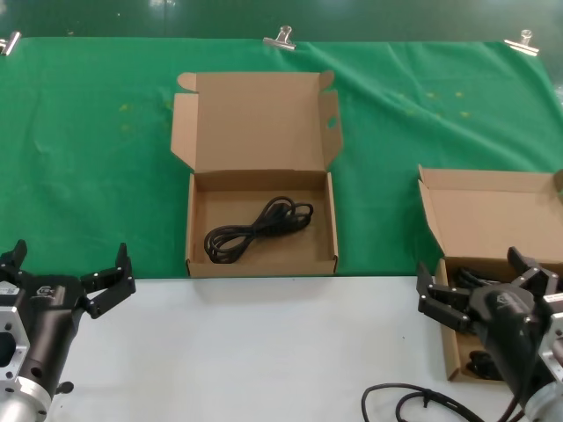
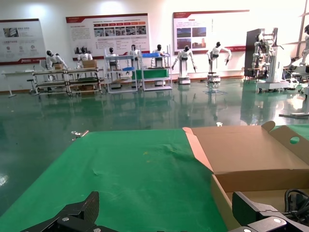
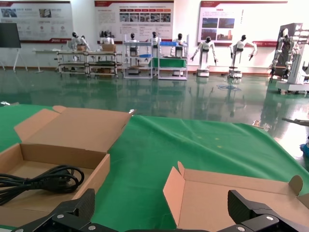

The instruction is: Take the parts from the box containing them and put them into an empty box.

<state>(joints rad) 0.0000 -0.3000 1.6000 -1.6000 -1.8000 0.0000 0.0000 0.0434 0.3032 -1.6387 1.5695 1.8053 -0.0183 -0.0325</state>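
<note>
Right gripper above hidden cords

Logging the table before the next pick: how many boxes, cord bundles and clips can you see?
Boxes: 2, one in the middle, one under the right gripper.
Cord bundles: 1 clear in the middle box; black cords in the right box are too hidden to count.
Metal clips: 3 along the cloth's far edge.
Total: 6 countable.

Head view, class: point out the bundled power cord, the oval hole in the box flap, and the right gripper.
power cord (image 1: pixel 258 229), head view, middle of the bundle.
oval hole (image 1: pixel 333 121), head view, its centre.
right gripper (image 1: pixel 482 279), head view, between its fingertips.
</note>
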